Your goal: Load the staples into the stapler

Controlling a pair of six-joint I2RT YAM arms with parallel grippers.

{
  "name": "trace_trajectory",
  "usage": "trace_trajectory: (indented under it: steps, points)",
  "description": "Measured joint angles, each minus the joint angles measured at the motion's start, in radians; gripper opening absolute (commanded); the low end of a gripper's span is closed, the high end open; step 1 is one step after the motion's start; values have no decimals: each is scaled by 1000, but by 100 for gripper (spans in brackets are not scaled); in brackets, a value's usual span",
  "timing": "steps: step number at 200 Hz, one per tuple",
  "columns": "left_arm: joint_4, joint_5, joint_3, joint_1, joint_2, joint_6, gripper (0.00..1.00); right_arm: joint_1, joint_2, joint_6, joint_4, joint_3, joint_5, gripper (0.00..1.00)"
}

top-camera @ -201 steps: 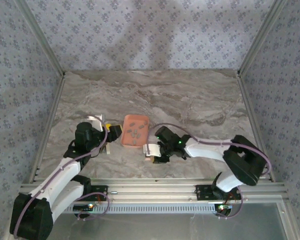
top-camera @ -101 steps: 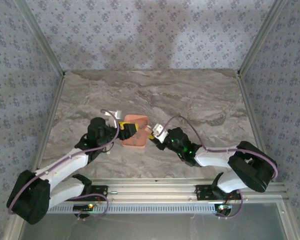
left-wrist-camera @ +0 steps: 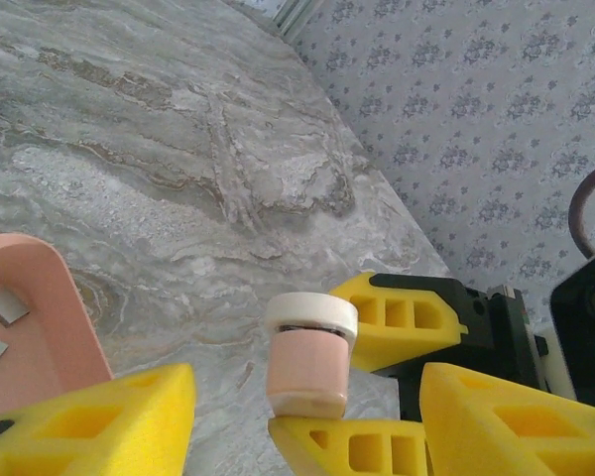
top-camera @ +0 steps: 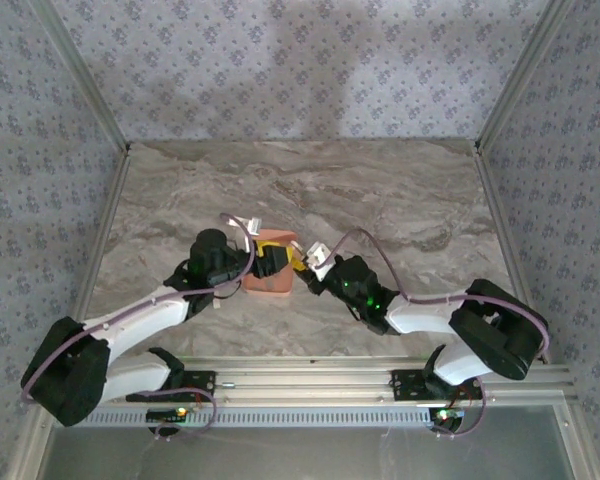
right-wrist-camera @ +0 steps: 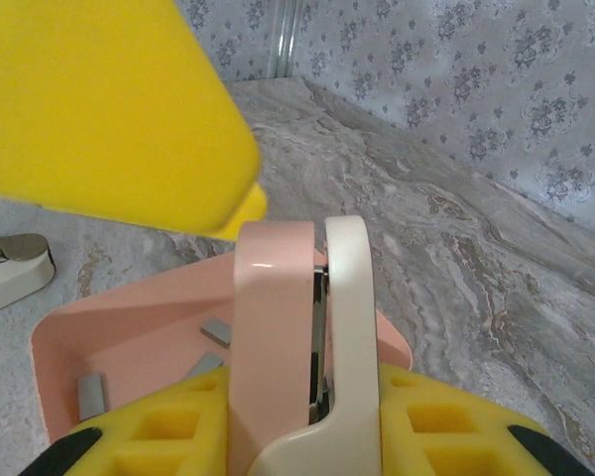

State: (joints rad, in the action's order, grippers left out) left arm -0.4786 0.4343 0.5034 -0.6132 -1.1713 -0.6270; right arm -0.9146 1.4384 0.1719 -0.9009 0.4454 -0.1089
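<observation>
My right gripper (right-wrist-camera: 302,402) is shut on a small pink and cream stapler (right-wrist-camera: 297,327), which stands on end between its yellow fingers. In the left wrist view the same stapler (left-wrist-camera: 310,352) sits between my left gripper's (left-wrist-camera: 305,407) two yellow fingers, with a gap on each side. The left gripper is open. Both grippers meet at the right edge of the salmon-pink tray (top-camera: 265,280): left gripper (top-camera: 280,262), right gripper (top-camera: 306,268). Grey staples (right-wrist-camera: 91,394) lie loose in the tray (right-wrist-camera: 129,327); two staples (left-wrist-camera: 2,307) show at the left edge of the left wrist view.
A second small stapler (right-wrist-camera: 10,266), cream with a metal top, lies on the marble table (top-camera: 400,200) left of the tray. Patterned walls close in the back and both sides. The far half of the table is bare marble.
The right gripper lifted the stapler off the table and carried it to the tray's right edge. The left gripper swung right across the tray to meet it, its jaws narrowing.
</observation>
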Motion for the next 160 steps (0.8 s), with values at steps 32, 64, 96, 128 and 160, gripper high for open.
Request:
trace_trajectory:
  steps: [32,64,96,128,160]
  points:
    - [-9,0,9,-7,-24,-7,57,-3,5,0,-18,-2,1,30]
    - [-27,0,9,-12,-29,-11,54,-5,5,0,-29,-3,5,30]
    - [-34,0,11,-22,-31,-11,50,-9,5,-1,-32,-3,10,30]
    - [-35,0,16,-25,-43,-11,45,-9,6,-1,-39,-3,11,30]
    - [-34,0,16,-29,-43,-11,40,-9,6,-4,-40,-3,11,30]
